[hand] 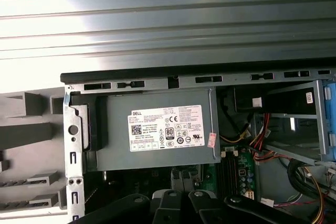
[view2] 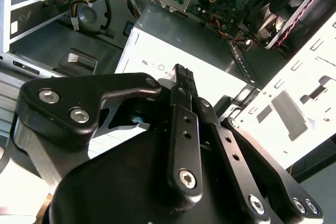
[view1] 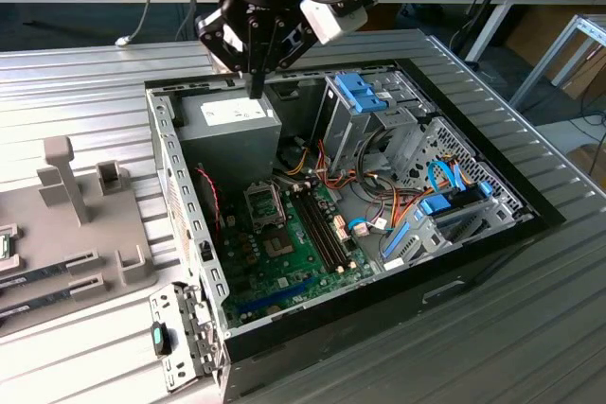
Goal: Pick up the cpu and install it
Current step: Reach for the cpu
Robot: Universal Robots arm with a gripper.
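My gripper (view1: 254, 84) hangs over the grey power supply (view1: 230, 120) at the back corner of the open computer case (view1: 454, 281). In the second wrist view its black fingers (view2: 181, 129) meet at the tips, so the gripper (view2: 181, 73) is shut and I see nothing held. A small silver-grey square with a green edge, seemingly the cpu (view1: 5, 243), lies on the grey fixture (view1: 123, 253) at the exterior view's left edge, cut by the frame. The silver socket frame (view1: 266, 203) sits on the green motherboard (view1: 294, 253), well below and in front of the gripper.
Memory sticks (view1: 38, 276) lie in the fixture's slots. A grey upright post (view1: 62, 172) stands on the fixture. Drive cages with blue clips (view1: 365, 92) and bundles of orange and yellow cables (view1: 379, 205) crowd the case at the exterior view's right. The power supply's label (hand: 165, 129) lies under the wrist.
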